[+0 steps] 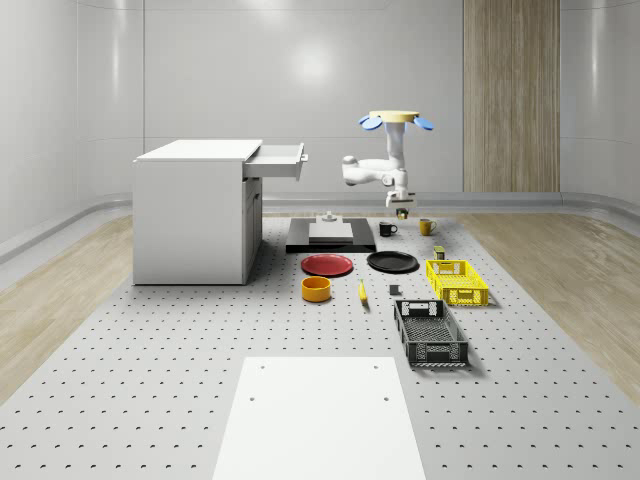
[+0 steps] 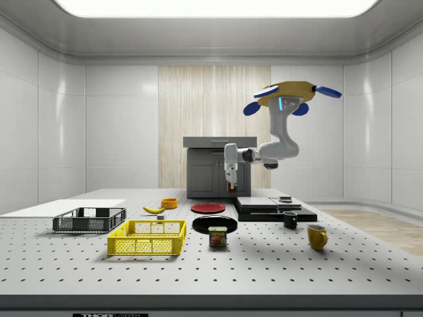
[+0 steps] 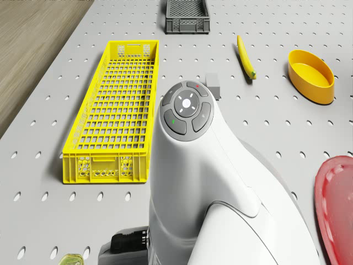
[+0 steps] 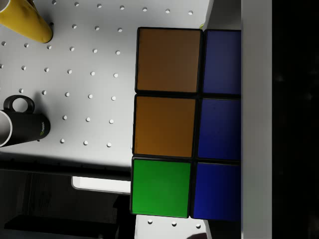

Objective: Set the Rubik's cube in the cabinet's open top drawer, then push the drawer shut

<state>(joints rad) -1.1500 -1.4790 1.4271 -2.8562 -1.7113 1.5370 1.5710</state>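
The drone [image 1: 397,120] hovers over the table's far right part, well off to the right of the white cabinet [image 1: 195,215]. Its arm reaches down and the gripper [image 1: 402,207] is shut on the Rubik's cube [image 1: 403,213], held in the air above the black plate. Up close in the wrist view, the cube [image 4: 167,124] shows orange, green and blue tiles. The cabinet's top drawer [image 1: 276,160] stands pulled out, to the left of the gripper and higher than it. From the side, the gripper [image 2: 230,187] hangs in front of the cabinet [image 2: 218,168].
Off to one side of the gripper stand a black mug [image 1: 387,229] and a yellow mug [image 1: 426,227]. A black platform [image 1: 330,240], red plate [image 1: 328,264], black plate [image 1: 392,262], orange bowl [image 1: 316,289], banana [image 1: 362,291], yellow crate [image 1: 456,281] and black crate [image 1: 430,333] lie on the table.
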